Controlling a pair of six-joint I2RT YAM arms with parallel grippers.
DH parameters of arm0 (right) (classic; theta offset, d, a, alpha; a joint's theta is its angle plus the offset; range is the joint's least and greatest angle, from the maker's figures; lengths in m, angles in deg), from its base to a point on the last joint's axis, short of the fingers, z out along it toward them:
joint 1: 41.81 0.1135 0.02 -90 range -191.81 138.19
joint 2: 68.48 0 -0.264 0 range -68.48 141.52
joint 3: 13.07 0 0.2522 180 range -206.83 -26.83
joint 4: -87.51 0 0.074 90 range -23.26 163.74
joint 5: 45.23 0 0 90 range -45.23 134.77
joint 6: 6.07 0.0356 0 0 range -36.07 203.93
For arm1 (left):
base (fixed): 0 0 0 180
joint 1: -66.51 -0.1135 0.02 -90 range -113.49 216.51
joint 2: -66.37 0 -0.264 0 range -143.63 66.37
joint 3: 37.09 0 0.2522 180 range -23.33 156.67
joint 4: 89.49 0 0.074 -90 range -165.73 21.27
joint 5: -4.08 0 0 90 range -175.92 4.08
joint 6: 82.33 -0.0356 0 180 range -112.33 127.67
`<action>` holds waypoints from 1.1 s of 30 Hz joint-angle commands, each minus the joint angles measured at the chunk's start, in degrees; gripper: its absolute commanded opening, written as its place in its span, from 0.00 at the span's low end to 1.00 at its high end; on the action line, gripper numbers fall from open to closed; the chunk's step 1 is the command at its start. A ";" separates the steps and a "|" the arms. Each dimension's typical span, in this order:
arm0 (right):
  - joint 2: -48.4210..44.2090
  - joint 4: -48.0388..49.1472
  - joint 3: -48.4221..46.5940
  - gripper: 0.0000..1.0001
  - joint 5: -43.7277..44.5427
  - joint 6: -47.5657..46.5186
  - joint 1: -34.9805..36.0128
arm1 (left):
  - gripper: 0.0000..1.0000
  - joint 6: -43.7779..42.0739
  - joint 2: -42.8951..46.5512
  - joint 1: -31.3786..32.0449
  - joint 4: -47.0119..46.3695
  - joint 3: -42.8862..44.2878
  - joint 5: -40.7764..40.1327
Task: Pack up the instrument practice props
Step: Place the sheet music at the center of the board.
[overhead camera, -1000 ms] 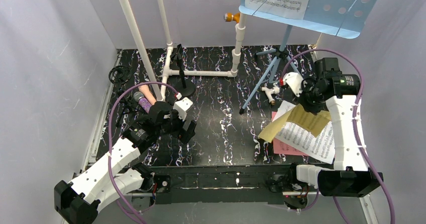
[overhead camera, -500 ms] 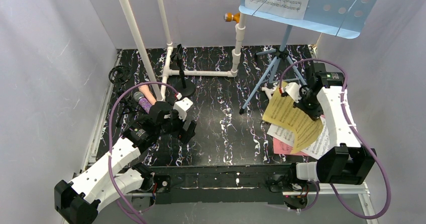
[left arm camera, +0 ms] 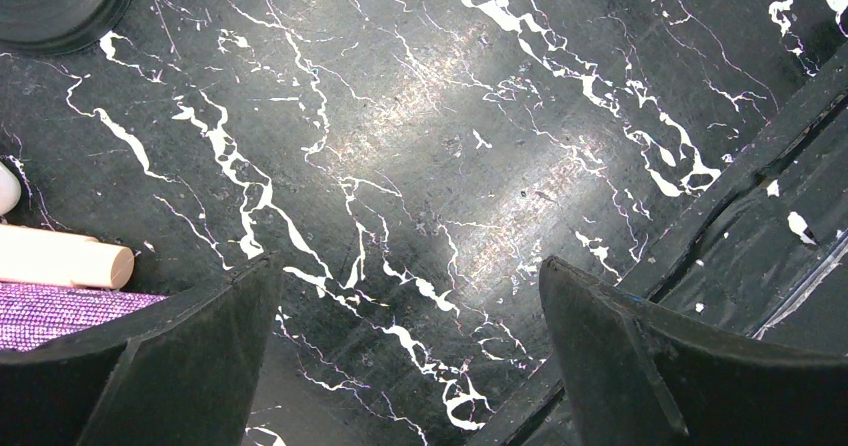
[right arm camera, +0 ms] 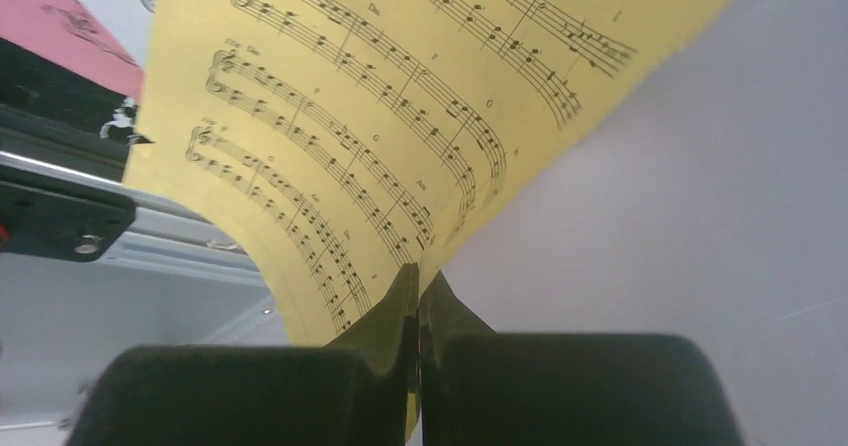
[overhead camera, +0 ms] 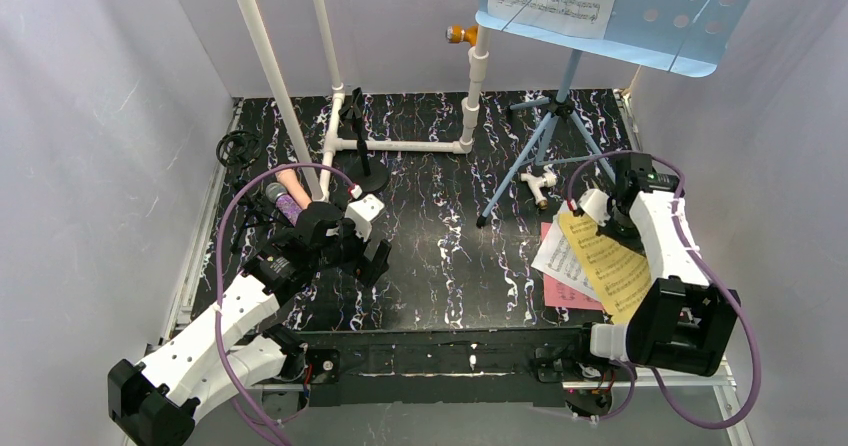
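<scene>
Your yellow sheet-music page hangs pinched at its edge in the right jaws, which are closed tight on it, above the white page and pink page at the surface's near right corner. The right wrist view shows that pinch. The left jaws gape wide over bare surface, holding nothing.

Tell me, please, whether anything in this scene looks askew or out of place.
The yellow sheet-music page, pinched by one edge in the shut right pincer, hangs curled and tilted above the white page and pink page lying unevenly fanned.
</scene>
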 commanded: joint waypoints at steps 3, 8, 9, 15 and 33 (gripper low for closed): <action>-3.41 9.25 6.01 0.04 1.91 -14.53 -4.54 | 1.00 -0.22 0.72 -0.35 0.81 0.29 0.85; -7.43 12.59 9.46 0.01 -3.86 -27.81 -9.15 | 1.00 -0.27 0.53 -0.34 0.79 0.29 0.84; -8.35 12.52 9.96 0.01 -6.04 -31.02 -10.13 | 1.00 -0.27 0.50 -0.35 0.81 0.29 0.85; -12.11 12.86 10.72 0.01 -14.00 -42.10 -13.01 | 1.00 -0.19 0.41 -0.33 0.81 0.29 0.85; -12.65 5.08 10.70 0.01 -22.68 -58.00 -16.24 | 1.00 -0.20 0.64 -0.34 0.81 0.29 0.85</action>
